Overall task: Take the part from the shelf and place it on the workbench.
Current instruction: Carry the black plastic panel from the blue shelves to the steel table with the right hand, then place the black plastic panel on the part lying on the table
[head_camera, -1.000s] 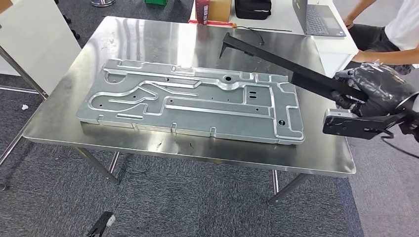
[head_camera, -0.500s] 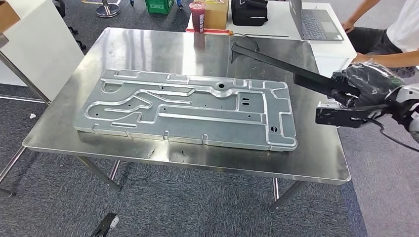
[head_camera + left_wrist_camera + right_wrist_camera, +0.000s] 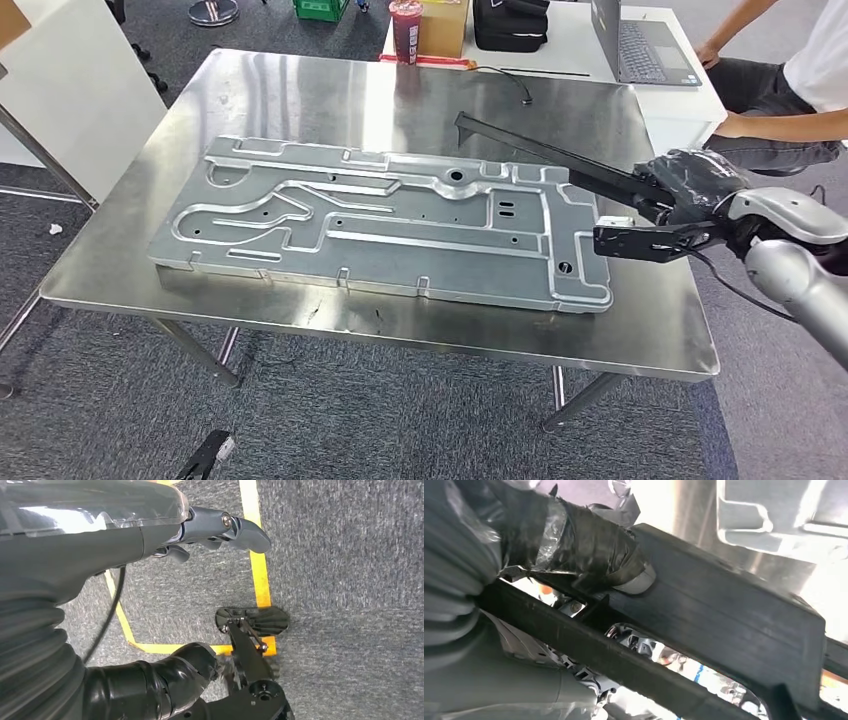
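Note:
A long black bar-shaped part with a flat bracket end hangs slanted above the right side of the steel workbench. My right hand, wrapped in dark cover, grips the part near its bracket end. The part's far tip points toward the back middle of the workbench. In the right wrist view my fingers close around the black part. A large stamped metal panel lies flat on the workbench; the part's bracket end is over the panel's right edge. My left hand hangs over the carpet, holding nothing, fingers apart.
A person sits at the back right beside a white table with a laptop, a black bag and a red cup. Yellow tape marks the carpet. The small black thing in front is my left hand's camera bracket.
My right hand has carried the black part leftward and lower, from beyond the workbench's right edge to over the panel's right end. The view has shifted slightly.

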`<action>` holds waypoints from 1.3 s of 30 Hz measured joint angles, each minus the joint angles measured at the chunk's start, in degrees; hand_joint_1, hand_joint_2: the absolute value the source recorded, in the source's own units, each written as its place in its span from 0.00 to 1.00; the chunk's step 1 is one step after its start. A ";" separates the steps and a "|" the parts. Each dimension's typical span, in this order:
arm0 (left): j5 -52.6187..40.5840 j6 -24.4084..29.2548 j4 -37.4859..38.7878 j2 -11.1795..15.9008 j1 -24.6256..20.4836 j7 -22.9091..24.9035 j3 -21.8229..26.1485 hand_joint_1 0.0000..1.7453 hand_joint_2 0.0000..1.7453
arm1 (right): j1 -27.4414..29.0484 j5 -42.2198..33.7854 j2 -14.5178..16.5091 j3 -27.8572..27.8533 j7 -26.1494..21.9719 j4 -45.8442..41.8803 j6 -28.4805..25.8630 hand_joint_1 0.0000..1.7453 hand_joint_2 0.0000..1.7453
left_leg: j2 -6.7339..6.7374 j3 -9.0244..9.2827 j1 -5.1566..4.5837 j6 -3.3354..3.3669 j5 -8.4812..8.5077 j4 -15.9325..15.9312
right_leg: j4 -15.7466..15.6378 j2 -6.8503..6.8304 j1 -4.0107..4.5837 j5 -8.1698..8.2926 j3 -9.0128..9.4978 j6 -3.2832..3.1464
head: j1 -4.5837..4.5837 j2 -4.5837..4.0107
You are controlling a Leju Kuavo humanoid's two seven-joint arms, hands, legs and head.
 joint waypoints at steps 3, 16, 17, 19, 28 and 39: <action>-0.03 -0.14 0.00 0.02 -0.02 0.28 0.02 0.00 1.00 | 2.31 1.48 2.63 0.46 0.61 2.68 -1.56 1.00 1.00 | -0.01 0.28 0.13 -0.16 -0.22 0.04 | 2.41 -0.05 -0.70 1.39 -2.19 0.47 | 0.02 0.00; 0.24 0.28 0.00 0.48 -0.24 1.10 0.41 0.00 1.00 | 4.92 8.74 15.19 0.75 0.86 11.57 -5.88 1.00 1.00 | 0.18 0.61 0.26 -1.75 0.11 -1.05 | -12.58 0.49 -0.07 7.84 3.80 -0.39 | -0.16 0.00; 0.31 0.31 0.00 0.48 -0.24 1.17 0.48 0.00 1.00 | 5.02 8.87 15.74 0.77 0.85 11.89 -5.90 1.00 1.00 | 0.17 0.61 0.27 -1.86 0.18 -1.16 | -12.58 0.48 -0.06 7.83 3.75 -0.43 | -0.16 0.00; 0.42 0.38 0.00 0.46 -0.22 1.27 0.66 0.00 1.00 | 5.22 9.01 16.54 0.77 0.79 12.42 -5.90 1.00 1.00 | 0.15 0.53 0.29 -2.03 0.28 -1.31 | -12.58 0.44 -0.01 7.83 3.62 -0.48 | -0.16 0.00; 0.44 0.39 0.00 0.42 -0.06 1.82 1.45 0.00 1.00 | 6.36 9.87 17.90 0.79 -0.03 14.36 -5.89 1.00 1.00 | 0.04 -0.28 0.30 -2.49 0.32 -1.33 | -12.85 0.26 0.24 7.96 3.16 -0.59 | -0.12 0.00; 0.37 0.27 0.00 0.38 0.13 1.81 1.80 0.00 1.00 | 6.82 11.43 19.51 0.85 -0.25 16.15 -5.77 1.00 1.00 | 0.06 -0.17 0.16 -1.63 -0.05 -0.94 | -13.58 0.15 -0.16 8.20 3.82 -0.06 | -0.16 0.00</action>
